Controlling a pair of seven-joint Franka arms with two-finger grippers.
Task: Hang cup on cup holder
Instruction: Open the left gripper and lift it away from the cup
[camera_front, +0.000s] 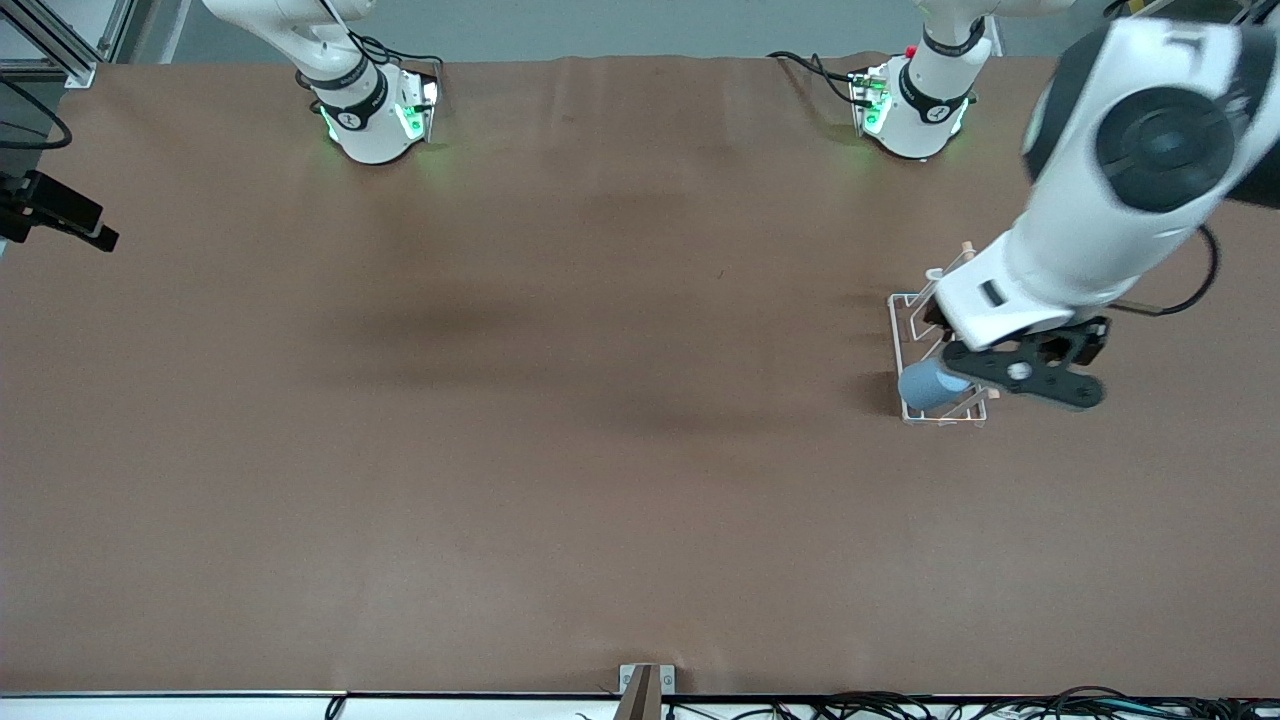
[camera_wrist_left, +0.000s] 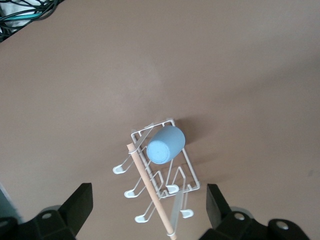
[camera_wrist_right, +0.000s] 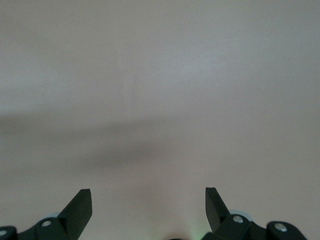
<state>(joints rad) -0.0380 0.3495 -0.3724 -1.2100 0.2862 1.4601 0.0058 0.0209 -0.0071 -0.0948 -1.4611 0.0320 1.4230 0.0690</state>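
Now left gripper (camera_wrist_left: 147, 207) is hovering over the cup holder (camera_front: 935, 345), fingers spread wide, gripping nothing. Cup (camera_wrist_left: 165, 144) is hanging on a prong at the holder's end nearer the front camera. Right gripper (camera_wrist_right: 148, 207) is waiting, fingers apart, over bare table (camera_front: 500, 400).

The rack (camera_front: 915, 340) with the cup (camera_front: 930, 385) on a prong is the only obstacle on the surface (camera_front: 560, 420), toward the left arm's end. The left tool (camera_front: 1030, 375), fingers spread, hangs over it. Elsewhere the brown surface lies open.
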